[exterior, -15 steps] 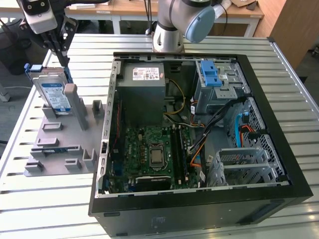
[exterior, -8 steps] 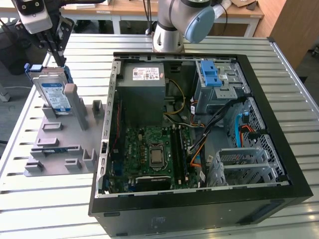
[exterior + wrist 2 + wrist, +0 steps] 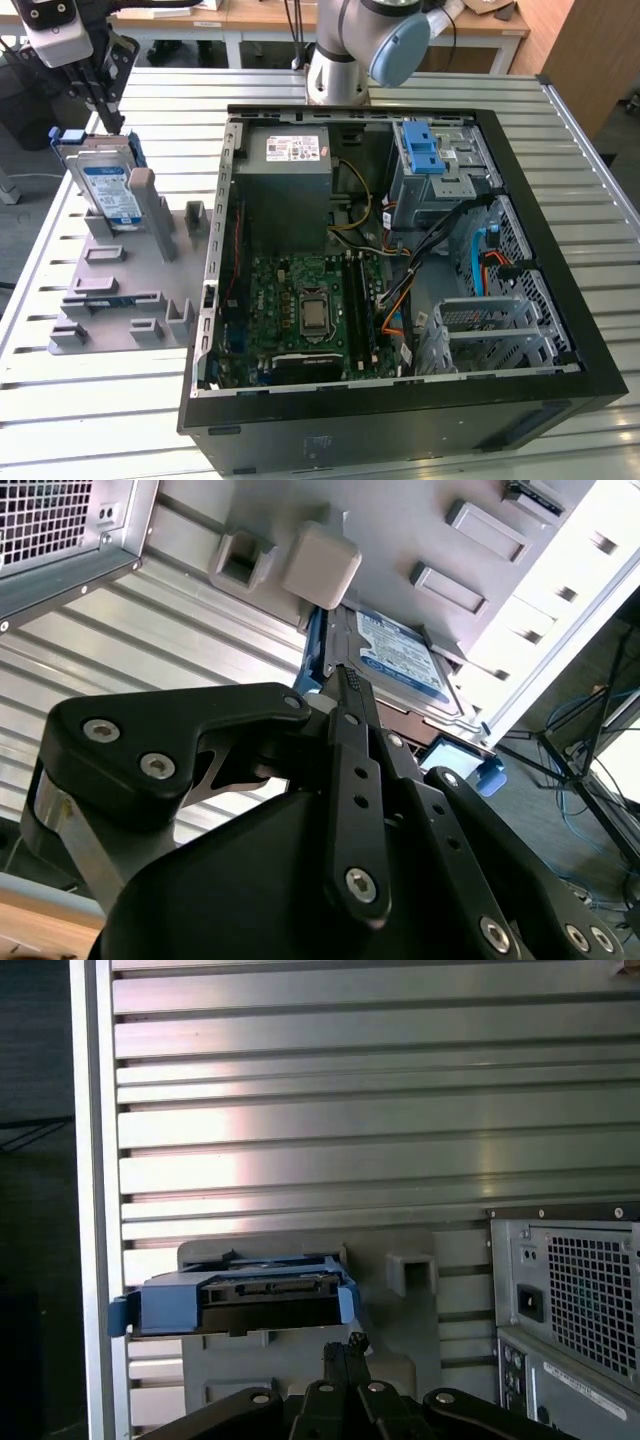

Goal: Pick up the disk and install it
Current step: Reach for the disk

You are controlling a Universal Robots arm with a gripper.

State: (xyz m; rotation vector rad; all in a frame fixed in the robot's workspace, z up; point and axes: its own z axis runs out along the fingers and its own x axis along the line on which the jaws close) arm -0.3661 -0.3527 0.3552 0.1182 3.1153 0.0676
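Closed and empty at the end effector (image 3: 113, 124), tips pinched together with nothing between them. Hovering just above the disk (image 3: 108, 188), apparently without touching. From the tips, disk near and at about six o'clock in the exterior view, with its blue-framed short edge uppermost. Propped on edge in a grey holder (image 3: 130, 290) on the table (image 3: 100, 420), leaning back, long axis running roughly twelve to six o'clock, label turned outward. Holder at nine o'clock of the open computer case (image 3: 400, 420). Inside the case, a blue latch (image 3: 424, 152) on the drive cage toward one o'clock, well apart from the disk. Judged not yet picked up.
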